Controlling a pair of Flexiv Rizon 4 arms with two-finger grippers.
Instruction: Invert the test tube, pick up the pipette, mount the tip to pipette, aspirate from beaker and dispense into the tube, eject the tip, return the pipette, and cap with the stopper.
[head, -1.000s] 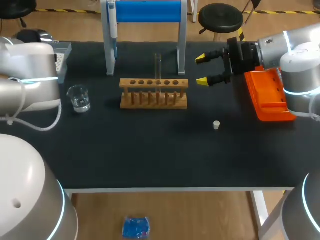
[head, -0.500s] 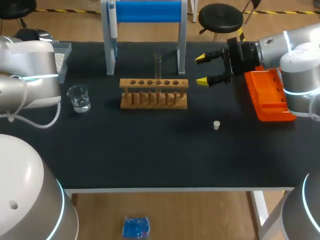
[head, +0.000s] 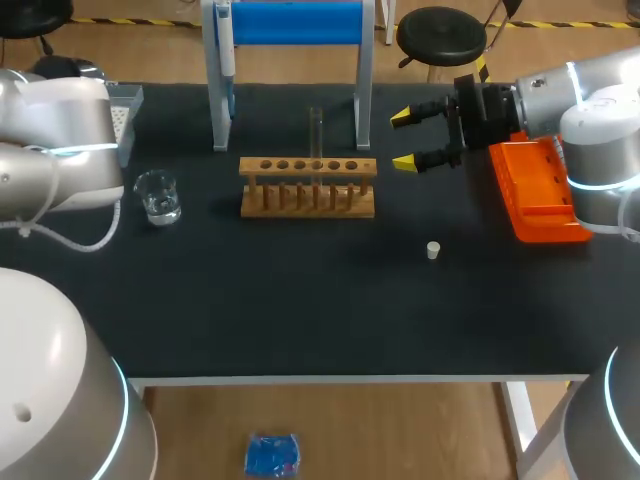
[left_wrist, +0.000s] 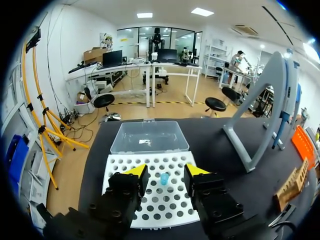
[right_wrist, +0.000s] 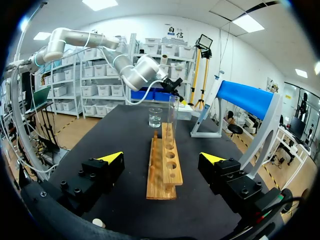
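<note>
The tube is seen as a slim, clear glass cylinder, stood upright in a wooden rack near the middle of the dark surface. It is set in the fourth of six holes, counted from the left arm's side, and most of its length is shown above the rack's top bar. Its mouth is turned up. In the right wrist view the tube is found toward the far end of the rack, with the beaker seen beyond it.

The right jaws are held released and spread wide, just off the rack's right end and apart from it, and the rack is lined up ahead of them. An orange tray is partly covered by the right arm.

A small pale stopper is laid on the surface in front of the rack and to its right, well apart. The clear beaker is placed well to the rack's left. Behind the rack, a pipette is hung on the left post of a blue-topped stand.

The left jaws are likewise released, held over a white tip box. A single blue tip is seen in one hole, between the yellow ends. A clear lid is laid beyond it.
</note>
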